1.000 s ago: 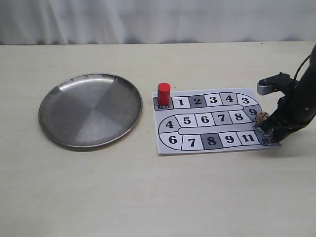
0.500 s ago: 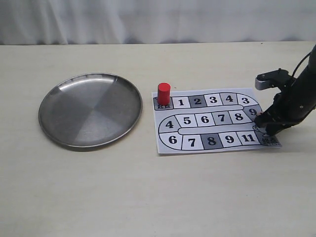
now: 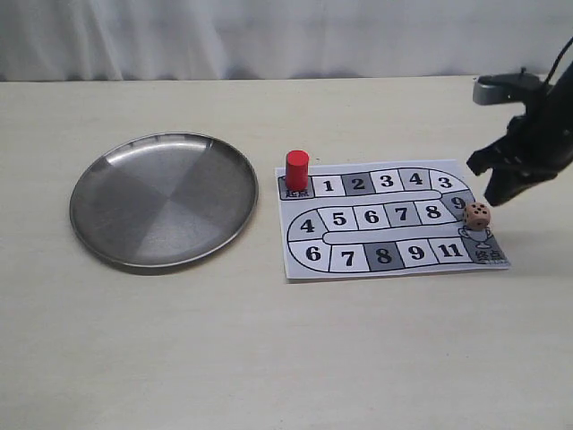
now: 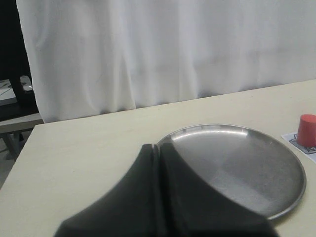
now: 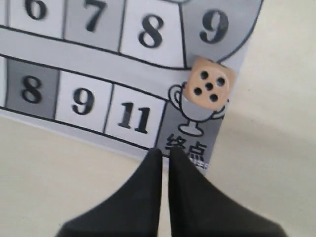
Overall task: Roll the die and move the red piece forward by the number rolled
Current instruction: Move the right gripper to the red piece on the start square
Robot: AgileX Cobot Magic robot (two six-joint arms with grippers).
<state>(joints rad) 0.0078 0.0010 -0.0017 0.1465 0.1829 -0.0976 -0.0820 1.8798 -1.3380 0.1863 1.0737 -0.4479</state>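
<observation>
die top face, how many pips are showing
5, on top of the die: one in the centre, one near each corner. Pips on other faces may be hidden.

Plate [image 3: 161, 202]: brushed metal, glossy.
Board [image 3: 394, 215]: printed paper, matt.
Die [image 3: 477, 215]: pale wood, smooth.
Red piece [image 3: 297, 169]: smooth, faint sheen.
Curtain [image 3: 269, 36]: white cloth.

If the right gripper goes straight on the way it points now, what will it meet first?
Probably the paper board at its finish square, not the die, which sits slightly beside the line of the right gripper. Depth is unclear.
</observation>
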